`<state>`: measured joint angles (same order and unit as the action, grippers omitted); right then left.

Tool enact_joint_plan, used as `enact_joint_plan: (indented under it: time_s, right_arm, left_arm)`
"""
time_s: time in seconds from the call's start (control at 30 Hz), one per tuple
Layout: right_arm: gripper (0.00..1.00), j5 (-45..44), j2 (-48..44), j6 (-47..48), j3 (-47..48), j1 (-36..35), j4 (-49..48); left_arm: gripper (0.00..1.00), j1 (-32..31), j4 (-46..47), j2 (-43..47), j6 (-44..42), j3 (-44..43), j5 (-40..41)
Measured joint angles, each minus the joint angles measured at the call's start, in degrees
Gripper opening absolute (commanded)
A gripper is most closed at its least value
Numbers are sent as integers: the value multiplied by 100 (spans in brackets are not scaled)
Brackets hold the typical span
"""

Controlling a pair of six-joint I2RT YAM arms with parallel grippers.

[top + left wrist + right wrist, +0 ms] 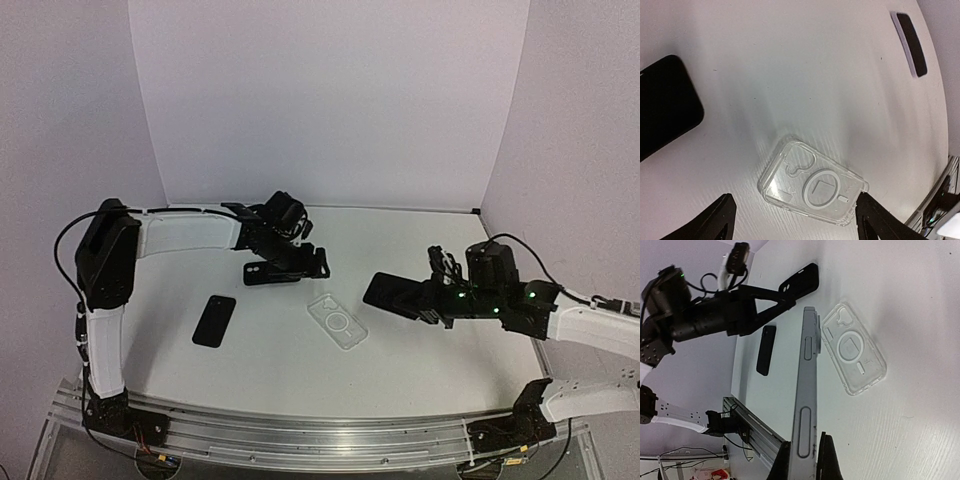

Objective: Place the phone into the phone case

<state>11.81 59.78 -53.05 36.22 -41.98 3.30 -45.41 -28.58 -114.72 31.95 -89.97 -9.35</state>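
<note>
White table [420, 350] | my right claw [802, 452] clamps slim dark phone [809, 370] edgewise, likely for carrying to clear plastic case [337, 321] | left claw [795, 210] spread wide, empty

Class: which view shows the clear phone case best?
The left wrist view: the clear phone case lies large in the lower middle, ring and cutout plain. The right wrist view shows it whole but smaller, beside the phone. The top external view shows it small and faint.
</note>
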Motion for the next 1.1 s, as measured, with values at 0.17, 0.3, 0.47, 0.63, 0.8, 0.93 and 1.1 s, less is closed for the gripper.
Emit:
enact_joint_plan:
  time_s: [0.17,0.3,0.47,0.63,0.8,0.93,1.1]
  right_arm:
    - [0,-107,-612,123,-94,33,762]
    - [0,-111,-574,156,-225,33,1067]
    - [0,-114,-547,214,-261,33,1263]
    - [0,-114,-547,264,-261,33,1269]
    - [0,-114,-547,312,-261,33,1269]
    - [0,-114,-546,348,-261,33,1269]
    - [0,-116,-545,378,-261,33,1269]
  left_arm:
    - [66,5,-367,-948,-893,-905,-494]
    - [52,-2,-598,-1307,-1389,-1327,-630]
    - [41,-2,-667,-1623,-1769,-1559,-723]
    - [36,-2,-784,-1828,-1913,-1583,-736]
    - [21,-2,-806,-1904,-1987,-1580,-659]
    - [8,-3,-807,-1908,-1984,-1537,-439]
    - [0,-74,-698,-1808,-1827,-1323,-106]
